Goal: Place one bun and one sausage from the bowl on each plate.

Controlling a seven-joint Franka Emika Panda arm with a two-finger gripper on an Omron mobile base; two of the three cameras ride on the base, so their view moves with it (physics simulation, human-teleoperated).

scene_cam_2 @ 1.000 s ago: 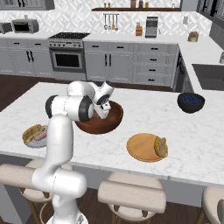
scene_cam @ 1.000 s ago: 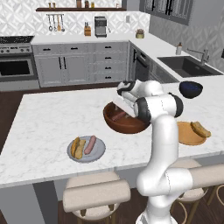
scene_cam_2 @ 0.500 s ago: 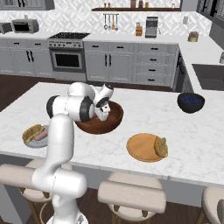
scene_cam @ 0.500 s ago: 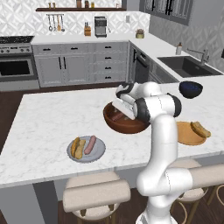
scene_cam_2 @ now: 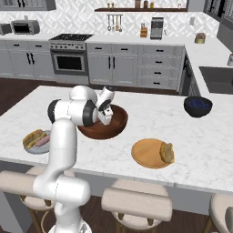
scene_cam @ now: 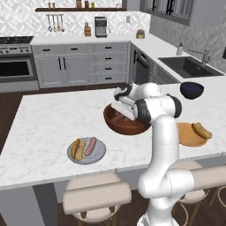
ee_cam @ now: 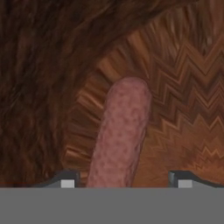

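Sausage [ee_cam: 120, 135], pink and speckled, on the wood-grain bowl [ee_cam: 175, 87] floor between spread, untouching fingers [ee_cam: 65, 180].

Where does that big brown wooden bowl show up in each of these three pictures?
Left base view: the bowl sits mid-picture on the island, partly behind the arm.
Right base view: it sits left of centre, with the gripper dipped into it.
Hand view: its zigzag-grained inside lies behind a sausage.
Shared landmark: the orange-tan plate, on the bowl's right in both base views.
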